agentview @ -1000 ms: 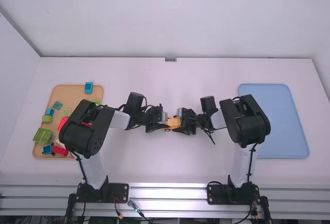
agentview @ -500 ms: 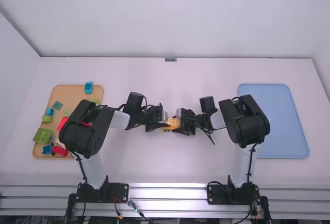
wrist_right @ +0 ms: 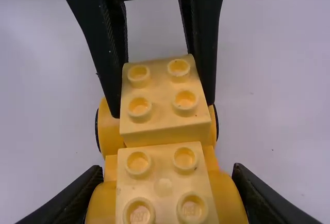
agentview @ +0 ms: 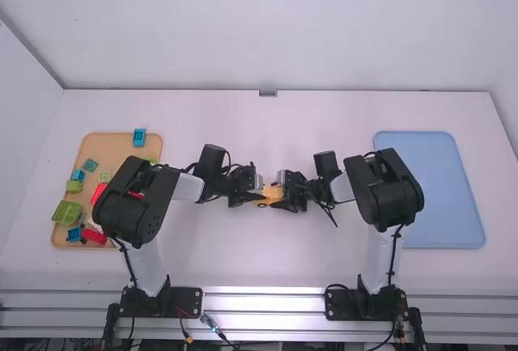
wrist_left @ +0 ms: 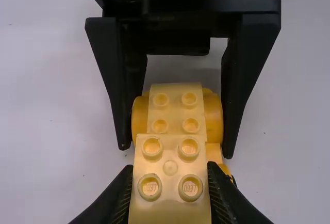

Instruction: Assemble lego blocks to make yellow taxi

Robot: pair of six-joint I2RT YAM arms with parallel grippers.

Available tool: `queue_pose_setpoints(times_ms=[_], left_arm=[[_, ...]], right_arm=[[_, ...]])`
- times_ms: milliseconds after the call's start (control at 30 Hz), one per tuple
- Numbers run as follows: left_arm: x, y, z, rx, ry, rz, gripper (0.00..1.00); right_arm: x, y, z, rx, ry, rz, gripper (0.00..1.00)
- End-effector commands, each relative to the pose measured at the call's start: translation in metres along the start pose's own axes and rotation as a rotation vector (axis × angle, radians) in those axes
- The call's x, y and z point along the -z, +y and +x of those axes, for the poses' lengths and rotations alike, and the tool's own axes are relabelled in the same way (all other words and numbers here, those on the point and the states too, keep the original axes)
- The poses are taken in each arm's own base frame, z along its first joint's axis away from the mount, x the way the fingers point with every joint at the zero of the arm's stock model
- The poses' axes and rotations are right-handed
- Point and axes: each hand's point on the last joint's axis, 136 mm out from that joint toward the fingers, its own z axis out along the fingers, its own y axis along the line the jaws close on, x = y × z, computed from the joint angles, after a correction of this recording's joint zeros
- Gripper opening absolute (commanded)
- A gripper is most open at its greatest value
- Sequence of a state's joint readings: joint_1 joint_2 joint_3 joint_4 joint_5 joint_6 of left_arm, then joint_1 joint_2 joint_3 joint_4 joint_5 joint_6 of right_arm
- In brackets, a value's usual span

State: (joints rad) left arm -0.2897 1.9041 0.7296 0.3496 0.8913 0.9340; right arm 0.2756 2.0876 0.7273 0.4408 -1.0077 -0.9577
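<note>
My L gripper [wrist_left: 171, 185] is closed down to brick width, pinching the four-stud yellow brick [wrist_right: 164, 95] by opposite sides, so its studs face up & its underside is free to mate w/ the yellow wheeled base [wrist_right: 107, 201]. That brick is at the L-arm end of the base, on top, one step above its neighboring studs. My R gripper [wrist_right: 166, 176] sits wider b/c it has the base itself, a finger on each rounded side at the other end; prob. that braces it vs. twist & push while L presses. Squeezing sides only leaves the top studs uncovered, handy for lining up. Can't tell if the brick is fully seated; it looks a touch askew, so I'd square it, then press straight down, prob. before letting go. Risk: uneven push tips the base or pops a part off. Spare bricks are in the tan tray [agentview: 108, 144], well L of the base; blue tray [agentview: 429, 185] is well R, prob. for the finished taxi. I'd guess we're mid-build.
</note>
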Motion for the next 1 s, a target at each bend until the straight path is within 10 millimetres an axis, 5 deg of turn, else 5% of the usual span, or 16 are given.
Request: queue_pose_setpoints(times_ms=[0, 967], left_arm=[[-0.004, -0.013, 0.002, 0.036, -0.018, 0.054, 0.12], [-0.002, 0.0, -0.002, 0.001, 0.067, 0.08, 0.05]], right_arm=[[0.0, -0.003, 0.006, -0.032, 0.014, 0.009, 0.54], [0.0, -0.003, 0.006, -0.033, 0.015, 0.008, 0.55]])
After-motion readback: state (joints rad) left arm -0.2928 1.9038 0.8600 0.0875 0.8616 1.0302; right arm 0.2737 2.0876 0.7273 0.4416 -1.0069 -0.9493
